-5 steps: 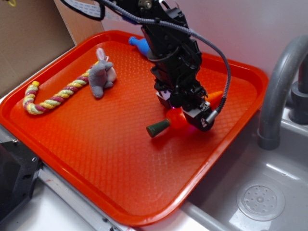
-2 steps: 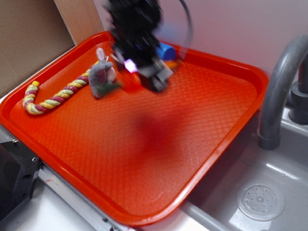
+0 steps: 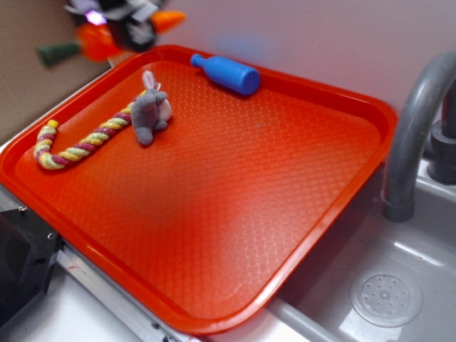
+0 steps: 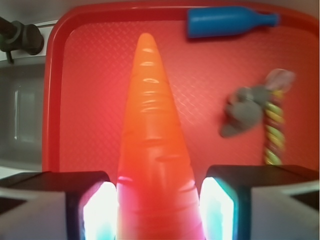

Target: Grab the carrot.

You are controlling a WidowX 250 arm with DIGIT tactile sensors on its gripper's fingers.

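Observation:
My gripper (image 3: 117, 21) is high at the top left of the exterior view, above the tray's far left corner, blurred. It is shut on the glossy orange carrot (image 3: 96, 41), whose dark green stem sticks out to the left and whose tip points right. In the wrist view the carrot (image 4: 152, 150) fills the middle, clamped between my two fingers (image 4: 97, 210), pointing away over the tray, with my gripper (image 4: 159, 212) closed on its thick end.
The orange tray (image 3: 235, 214) holds a blue toy bottle (image 3: 226, 73) at its far edge and a striped rope with a grey plush bunny (image 3: 148, 112) at the left. A grey faucet (image 3: 413, 128) and sink (image 3: 385, 292) are at the right. Cardboard stands behind the left.
My gripper has lifted the carrot off the middle of the tray and carried it up and to the far left. The blue bottle is now uncovered.

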